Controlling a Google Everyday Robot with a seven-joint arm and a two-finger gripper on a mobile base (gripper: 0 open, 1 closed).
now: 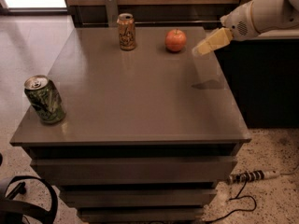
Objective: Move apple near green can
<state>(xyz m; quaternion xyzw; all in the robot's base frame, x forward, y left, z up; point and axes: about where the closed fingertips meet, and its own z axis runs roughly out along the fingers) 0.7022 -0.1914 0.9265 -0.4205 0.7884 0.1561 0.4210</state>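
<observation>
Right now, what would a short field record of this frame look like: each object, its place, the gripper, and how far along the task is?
table: grey top, carries all three objects
apple: near the far edge, right of centre
green can: near left corner, standing upright
orange can: near the far edge, left of the apple, apart from it
gripper: in the air just right of the apple, over the table's right side, not touching the apple
task status: apple and green can far apart, move not yet done
</observation>
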